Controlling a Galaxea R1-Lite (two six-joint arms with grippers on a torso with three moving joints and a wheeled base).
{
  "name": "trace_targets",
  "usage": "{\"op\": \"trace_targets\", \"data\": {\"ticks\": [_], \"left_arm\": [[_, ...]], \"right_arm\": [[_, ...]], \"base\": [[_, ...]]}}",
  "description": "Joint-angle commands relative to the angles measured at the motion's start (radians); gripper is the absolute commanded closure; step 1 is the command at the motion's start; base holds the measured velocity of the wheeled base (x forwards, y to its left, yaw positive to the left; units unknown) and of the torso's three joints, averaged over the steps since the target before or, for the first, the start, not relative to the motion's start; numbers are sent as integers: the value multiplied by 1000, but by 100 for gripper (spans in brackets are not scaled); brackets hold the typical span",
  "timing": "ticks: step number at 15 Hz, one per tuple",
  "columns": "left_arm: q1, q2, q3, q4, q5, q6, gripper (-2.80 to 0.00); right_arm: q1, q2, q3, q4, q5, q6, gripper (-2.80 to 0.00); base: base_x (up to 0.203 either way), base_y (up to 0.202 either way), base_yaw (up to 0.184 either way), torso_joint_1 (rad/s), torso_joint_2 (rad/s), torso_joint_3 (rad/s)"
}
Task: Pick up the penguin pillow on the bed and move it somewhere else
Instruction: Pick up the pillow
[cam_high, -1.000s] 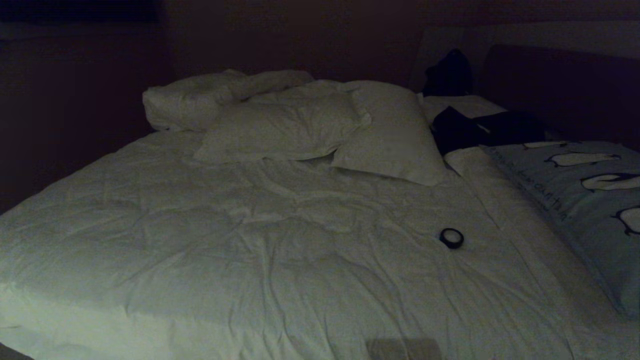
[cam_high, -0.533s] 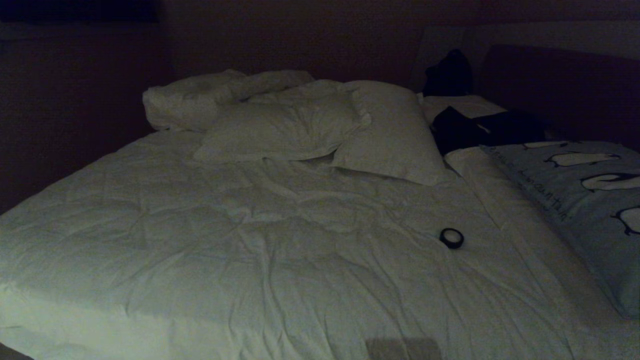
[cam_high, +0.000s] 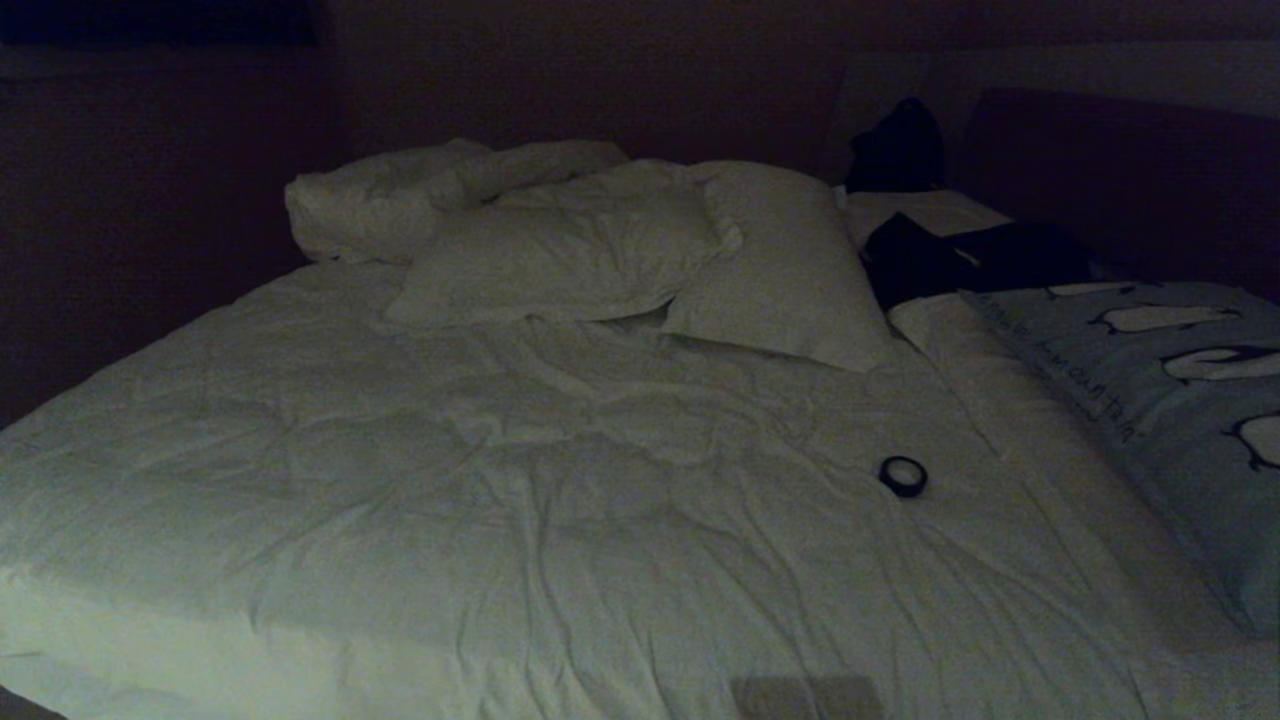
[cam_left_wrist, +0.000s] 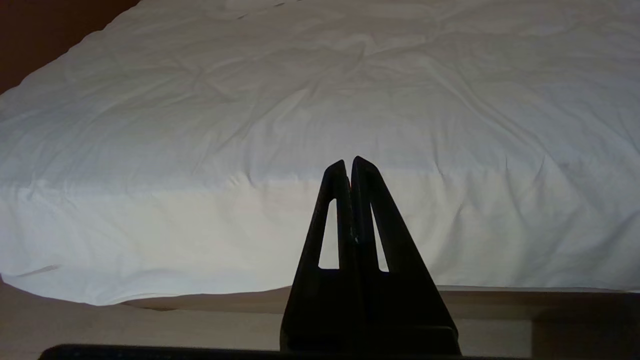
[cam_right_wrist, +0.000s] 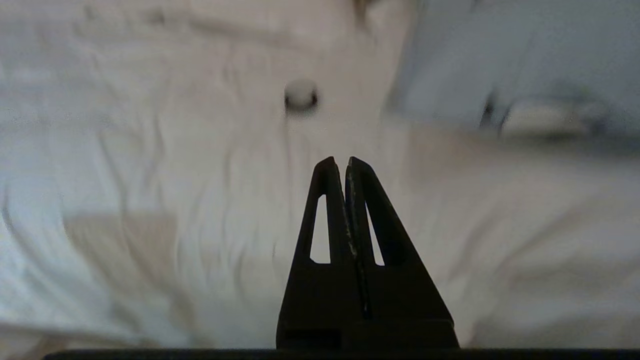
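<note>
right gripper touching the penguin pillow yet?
Apart. In the right wrist view the shut right gripper hangs over bare duvet, with the penguin pillow well beyond its tips.

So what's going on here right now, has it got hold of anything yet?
Not yet. The penguin pillow lies untouched at the right side of the bed, beyond a small black ring-shaped thing on the duvet. The left gripper is shut and empty, pointing at the near edge of the bed. The right gripper is also shut and empty, aimed over the duvet toward the pillow. Two white pillows sit near the headboard.
</note>
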Motion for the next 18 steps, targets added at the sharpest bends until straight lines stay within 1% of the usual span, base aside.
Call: {"op": "trace_targets", "data": {"ticks": [1, 3, 4, 6, 8, 10, 12, 14, 16, 17, 18], "left_arm": [[1, -2, 2, 0, 0, 1, 0], [1, -2, 2, 0, 0, 1, 0], [1, -2, 2, 1, 0, 1, 0], [0, -2, 2, 0, 0, 1, 0], [1, -2, 2, 0, 0, 1, 0], [1, -2, 2, 1, 0, 1, 0], [0, -2, 2, 0, 0, 1, 0], [1, -2, 2, 0, 0, 1, 0], [0, -2, 2, 0, 0, 1, 0], [1, -2, 2, 0, 0, 1, 0], [1, -2, 2, 0, 0, 1, 0]], "right_arm": [[0, 0, -99, 7, 4, -49, 0], [0, 20, -177, 9, 6, -78, 0], [0, 65, -213, 9, 2, -98, 0], [1, 185, -281, 8, -18, -112, 0], [1, 343, -346, 7, -88, -115, 0], [1, 521, -397, 3, -196, -113, 0], [1, 680, -442, -1, -267, -106, 0], [1, 817, -510, -3, -300, -53, 0], [-6, 940, -580, -5, -312, 50, 0], [-27, 1006, -613, -6, -314, 90, 0], [-56, 1070, -644, -11, -315, 113, 0]], "base": [[0, 0, 0, 0, 0, 0], [0, 0, 0, 0, 0, 0], [0, 0, 0, 0, 0, 0], [0, 0, 0, 0, 0, 0], [0, 0, 0, 0, 0, 0], [0, 0, 0, 0, 0, 0], [0, 0, 0, 0, 0, 0], [0, 0, 0, 0, 0, 0], [0, 0, 0, 0, 0, 0], [0, 0, 0, 0, 0, 0], [0, 0, 0, 0, 0, 0]]}}
